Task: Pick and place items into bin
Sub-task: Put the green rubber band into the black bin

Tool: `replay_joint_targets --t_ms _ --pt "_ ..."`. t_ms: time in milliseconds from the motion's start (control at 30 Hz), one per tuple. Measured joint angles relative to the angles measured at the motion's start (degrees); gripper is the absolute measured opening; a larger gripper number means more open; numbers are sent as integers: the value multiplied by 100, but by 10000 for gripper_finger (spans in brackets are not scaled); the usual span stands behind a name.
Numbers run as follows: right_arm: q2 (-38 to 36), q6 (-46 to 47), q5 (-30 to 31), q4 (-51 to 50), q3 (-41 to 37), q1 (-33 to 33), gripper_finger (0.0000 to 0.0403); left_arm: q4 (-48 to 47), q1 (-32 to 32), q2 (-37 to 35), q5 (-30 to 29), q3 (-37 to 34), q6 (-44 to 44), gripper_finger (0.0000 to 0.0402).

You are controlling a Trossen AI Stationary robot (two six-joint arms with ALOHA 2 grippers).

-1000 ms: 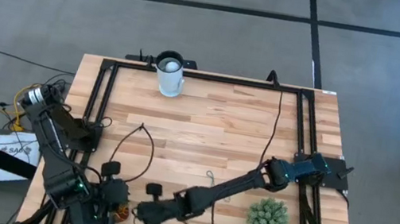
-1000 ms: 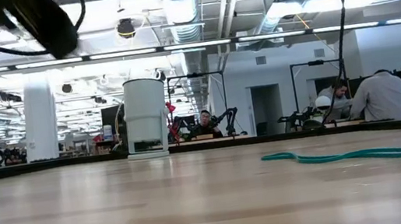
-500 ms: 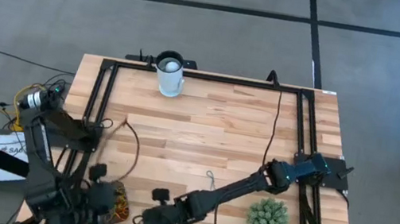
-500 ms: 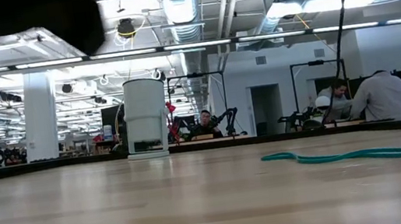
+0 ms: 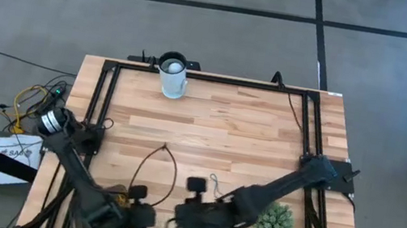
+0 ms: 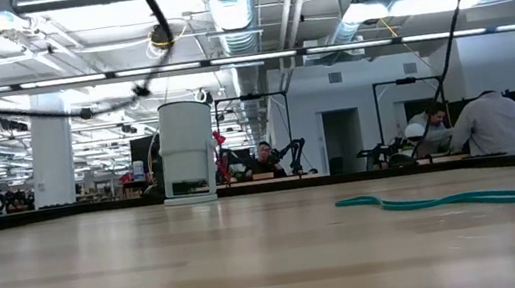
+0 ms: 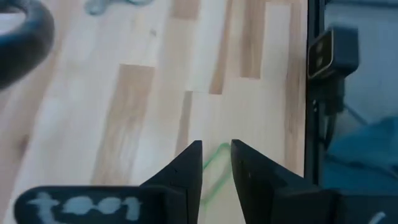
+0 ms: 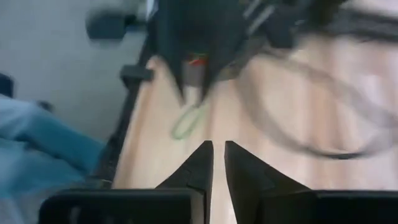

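Near edge: the left tool [image 7: 216, 148] is hovering low over the counter [image 5: 218, 124], its jaws parted to a narrow gap and clenching nothing that can be made out; a green band [image 7: 208, 180] is showing through that gap, and whether it is touching a jaw cannot be told; the band is lying as a thin, flat, elongated loop just beside the counter's dark frame rail. The right tool [image 8: 218, 146] is pointing at the same band from the opposite side, released to a slit and empty. The bin [image 5: 122, 195] is sitting at the near left corner, mostly hidden under the left arm; only an orange sliver is showing, so its contents cannot be read.

Risks, as judged: the two tools are working close together over one band, so a careless approach is likely to bring them into contact; the band is so thin and flat that the jaws are liable to close above it or flick it over the rail; the slack cables looping above the counter are inviting a snag.

Middle: a teal band [image 6: 437, 201] is lying in a wavy line on bare wood; the spiky plant ball [image 5: 273, 225] is sitting beside the right arm.

Far: the white cup [image 5: 172, 76] is standing upright at the far edge.
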Motion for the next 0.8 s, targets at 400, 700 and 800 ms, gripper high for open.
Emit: replay_joint_targets --t_ms 400,700,800 --pt "-993 398 1173 -497 -2 675 16 637 557 929 1419 0 1829 112" --pt "-894 421 1270 -515 -127 863 15 622 637 1507 1701 5 2076 143" --pt "-894 544 1310 -465 -110 842 15 536 655 1520 1520 19 2114 144"
